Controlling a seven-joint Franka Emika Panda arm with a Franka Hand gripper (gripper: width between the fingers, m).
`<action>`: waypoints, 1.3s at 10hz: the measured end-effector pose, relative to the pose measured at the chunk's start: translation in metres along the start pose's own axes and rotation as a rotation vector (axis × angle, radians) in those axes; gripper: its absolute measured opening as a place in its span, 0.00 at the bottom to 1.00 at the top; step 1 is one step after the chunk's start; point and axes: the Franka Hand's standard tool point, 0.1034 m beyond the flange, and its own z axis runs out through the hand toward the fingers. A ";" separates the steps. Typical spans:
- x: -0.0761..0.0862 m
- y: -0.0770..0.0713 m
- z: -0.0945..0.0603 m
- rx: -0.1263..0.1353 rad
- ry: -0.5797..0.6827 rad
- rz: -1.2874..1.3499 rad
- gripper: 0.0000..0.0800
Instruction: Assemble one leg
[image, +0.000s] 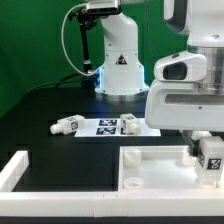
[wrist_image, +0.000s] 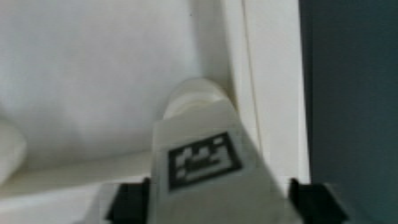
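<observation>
Over the near right corner of a large white square plastic panel (image: 150, 168), at the exterior view's right, the Panda arm's tool (image: 207, 158) grips a stubby white plastic leg (image: 211, 152) bearing a black-and-white square marker tag. The wrist view shows the leg (wrist_image: 210, 140) running out lengthwise from between the black fingertips (wrist_image: 128, 202), which are closed in against its two sides. Its rounded end points toward the panel (wrist_image: 89, 90), close to a raised edge. Beyond that edge lies the dark worktop (wrist_image: 356, 100). Whether the leg touches the panel cannot be told from either view.

Farther back on the black worktop (image: 60, 145), two more tagged pegs lie loose. One spare leg (image: 68, 126) lies just off the exterior view's left end of the thin flat white marker board (image: 105, 126). The other spare leg (image: 130, 122) is at the board's right end, and it rests on the board. A white angular block (image: 14, 170) sits in the exterior view's lower left corner, joined to the panel by a white strip along the front. The arm's white base (image: 120, 62) stands behind the marker board, against a green backdrop (image: 30, 40).
</observation>
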 end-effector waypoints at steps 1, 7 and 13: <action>0.001 0.000 0.000 0.001 0.006 0.093 0.36; 0.000 0.009 0.001 0.096 0.026 0.932 0.36; -0.002 0.005 0.003 0.047 0.018 0.535 0.61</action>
